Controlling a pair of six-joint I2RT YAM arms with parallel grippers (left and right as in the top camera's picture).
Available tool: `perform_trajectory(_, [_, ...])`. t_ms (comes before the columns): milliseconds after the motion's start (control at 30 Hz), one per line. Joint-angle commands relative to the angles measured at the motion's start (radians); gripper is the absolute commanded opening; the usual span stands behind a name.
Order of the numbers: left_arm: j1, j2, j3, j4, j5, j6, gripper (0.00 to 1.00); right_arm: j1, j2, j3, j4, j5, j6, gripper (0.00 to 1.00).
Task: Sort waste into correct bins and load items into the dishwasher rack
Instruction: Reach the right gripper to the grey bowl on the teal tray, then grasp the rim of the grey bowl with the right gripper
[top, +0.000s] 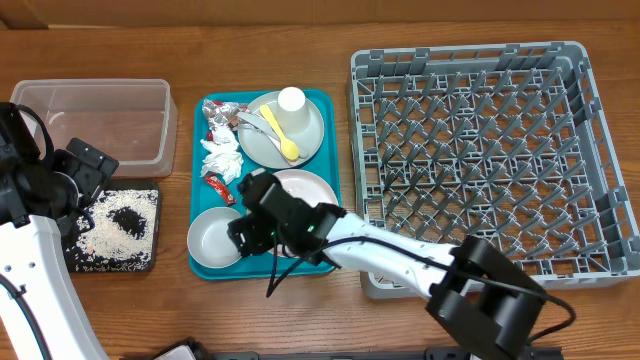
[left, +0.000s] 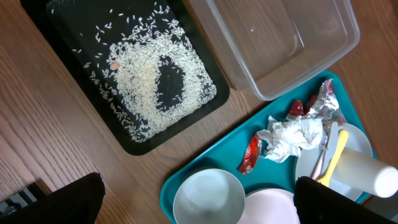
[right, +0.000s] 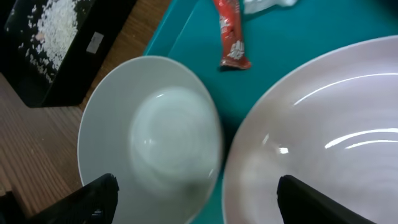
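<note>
On the teal tray (top: 330, 110) lie a white bowl (top: 210, 240), a pinkish plate (top: 312, 188), and a grey-green plate (top: 305, 140) carrying a white cup (top: 291, 101), yellow spoon (top: 278, 131) and white fork (top: 250, 122). A napkin (top: 220, 158), foil wrapper (top: 218, 118) and red packet (top: 220, 188) lie on its left side. My right gripper (right: 199, 199) is open, low over the gap between bowl (right: 149, 137) and plate (right: 323, 137). My left gripper (left: 199, 199) is open and empty, above the table by the black tray (left: 205, 99). That tray holds rice (left: 140, 81) and an orange cube (left: 114, 65).
The clear tub (top: 100, 120) stands empty at the back left, behind the black tray (top: 150, 262). The big grey dishwasher rack (top: 480, 150) fills the right side and holds nothing. My right arm stretches across the table front from the rack's near corner.
</note>
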Motion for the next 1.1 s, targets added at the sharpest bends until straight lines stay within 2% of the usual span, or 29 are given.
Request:
perform_trajectory(0, [0.003,0.001,0.01,0.001,0.004,-0.013,1.0,0.023,0.034,0.027,0.013,0.043,0.037,0.84])
perform_trajectory(167, [0.003,0.001,0.01,0.001,0.004,-0.013,1.0,0.023,0.037,0.027,0.016,0.042,0.036,0.75])
perform_trajectory(333, [0.003,0.001,0.01,0.001,0.004,-0.013,1.0,0.029,0.063,0.027,0.019,0.042,0.036,0.72])
perform_trajectory(533, [0.003,0.001,0.01,0.001,0.004,-0.013,1.0,0.029,0.08,0.027,0.035,0.04,0.04,0.59])
perform_trajectory(833, [0.003,0.001,0.01,0.001,0.004,-0.013,1.0,0.029,0.081,0.027,0.046,0.037,0.044,0.35])
perform_trajectory(1067, [0.003,0.001,0.01,0.002,0.004,-0.014,1.0,0.029,0.093,0.027,0.047,0.024,0.055,0.28])
